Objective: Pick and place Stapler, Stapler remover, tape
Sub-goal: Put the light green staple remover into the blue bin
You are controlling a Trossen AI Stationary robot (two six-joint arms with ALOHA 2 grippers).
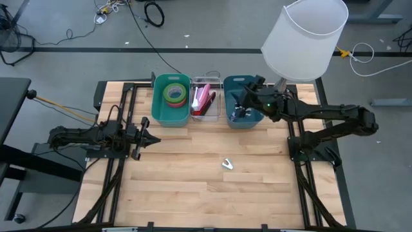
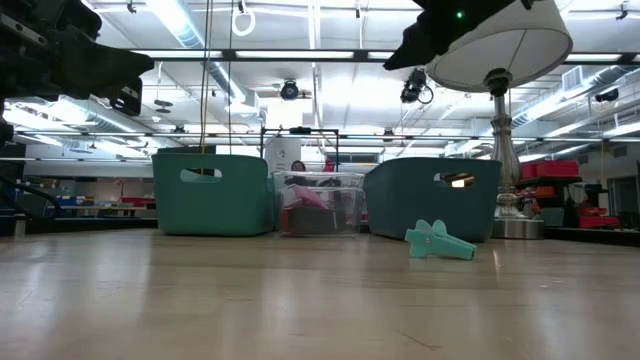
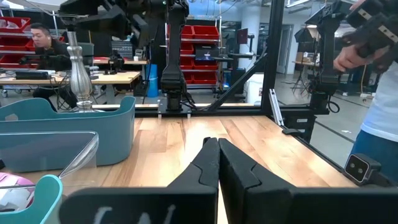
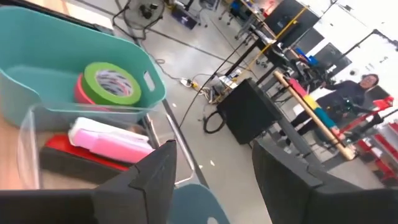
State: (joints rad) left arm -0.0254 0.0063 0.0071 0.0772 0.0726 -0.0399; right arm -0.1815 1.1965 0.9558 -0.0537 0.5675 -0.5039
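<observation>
Bench: light wooden slatted bench top [image 1: 193, 187], three bins in a row along its far edge
Lamp: white-shaded lamp with a silver stem [image 1: 302, 35] at the far right corner, just beside the dark teal bin
Green bin: teal-green plastic bin with handle cut-outs [image 1: 159, 109], leftmost of the row, holding rolls of green and red tape [image 1: 174, 94]
Dark teal bin: dark blue-teal plastic bin [image 1: 233, 82], rightmost of the row; contents mostly hidden by the arm above it
Clear bin: clear plastic box [image 1: 216, 106] between the two, holding a pink stapler and a red-and-black stapler [image 1: 205, 100]
Right gripper: right gripper [image 1: 243, 108] hovers over the dark teal bin, fingers about half apart with nothing between them in the wrist view
Left gripper: left gripper [image 1: 149, 137] waits near the left edge, fingers pressed together, holding nothing
Staple remover: small mint-green plastic staple remover [image 1: 228, 164] lies alone mid-bench, well apart from both grippers
Step in hand: tape and staplers look binned; the remover is not yet picked
Next move: likely the right arm swings toward the middle, descends with fingers straddling the small remover, and closes low; it sits flat, so a shallow pinch could slip
</observation>
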